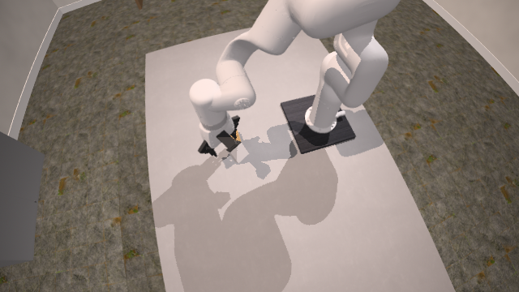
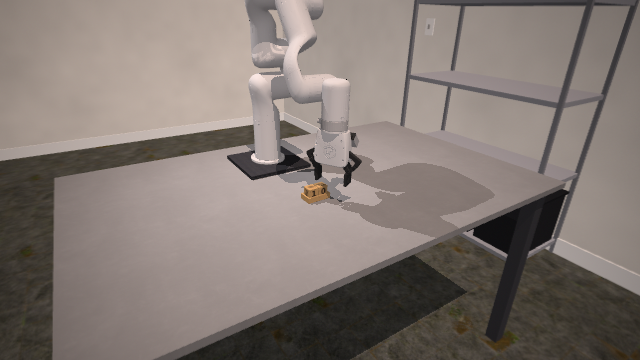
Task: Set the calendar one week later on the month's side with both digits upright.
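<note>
Wooden calendar sits on the table just below and in front of the gripper, whose fingers are spread wide, holding nothing, likely poised to reach a cube.

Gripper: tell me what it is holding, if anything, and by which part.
Nothing. The gripper is open, its fingers spread above and just behind the wooden calendar, touching neither cube.
</note>
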Robot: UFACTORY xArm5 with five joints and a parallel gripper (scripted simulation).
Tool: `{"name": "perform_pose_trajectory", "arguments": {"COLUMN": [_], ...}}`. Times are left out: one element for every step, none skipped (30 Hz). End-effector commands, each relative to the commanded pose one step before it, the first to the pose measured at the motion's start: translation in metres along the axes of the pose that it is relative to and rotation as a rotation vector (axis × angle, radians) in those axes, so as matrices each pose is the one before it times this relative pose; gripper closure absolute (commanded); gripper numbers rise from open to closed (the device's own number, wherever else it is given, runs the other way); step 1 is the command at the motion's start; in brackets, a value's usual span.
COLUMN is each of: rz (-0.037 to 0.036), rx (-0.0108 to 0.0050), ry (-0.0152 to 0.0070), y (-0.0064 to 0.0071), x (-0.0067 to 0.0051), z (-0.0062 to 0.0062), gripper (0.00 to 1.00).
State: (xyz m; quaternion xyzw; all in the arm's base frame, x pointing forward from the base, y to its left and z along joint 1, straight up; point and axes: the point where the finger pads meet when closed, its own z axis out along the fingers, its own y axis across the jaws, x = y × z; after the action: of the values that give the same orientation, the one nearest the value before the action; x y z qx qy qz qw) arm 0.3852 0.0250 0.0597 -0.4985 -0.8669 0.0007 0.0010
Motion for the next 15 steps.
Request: {"name": "perform_pose_trajectory", "arguments": {"rz": [0.00137,0.0,0.0,0.0,0.0,0.0,0.0,0.0,0.0,0.0,0.0,0.0,0.0,0.0,0.0], "rx": [-0.0033,-0.00001,0.0,0.0,-0.00001,-0.00001,-0.00001,-0.00001,-0.00001,-0.00001,0.0,0.0,0.0,0.0,0.0], "ry": [-0.00161,0.0,0.0,0.0,0.00001,0.00001,0.00001,0.00001,0.00001,0.00001,0.0,0.0,0.0,0.0,0.0], "y": [0.00463,0.00107,0.0,0.0,0.00161,0.00203,0.0022,0.00206,0.00167,0.00109,0.00049,0.00008,0.0,0.0,0.0], "x": [0.00515,0.00198,0.0,0.0,0.00303,0.00375,0.00401,0.00376,0.00303,0.002,0.00092,0.00016,0.0,0.0,0.0], "z": [-0.00045,0.00021,0.0,0.0,0.00031,0.00039,0.00042,0.0004,0.00032,0.00021,0.0001,0.00002,0.0,0.0,0.0], "gripper": [0.0,0.0,0.0,0.0,0.0,0.0,0.0,0.0,0.0,0.0,0.0,0.0,0.0,0.0,0.0]}}
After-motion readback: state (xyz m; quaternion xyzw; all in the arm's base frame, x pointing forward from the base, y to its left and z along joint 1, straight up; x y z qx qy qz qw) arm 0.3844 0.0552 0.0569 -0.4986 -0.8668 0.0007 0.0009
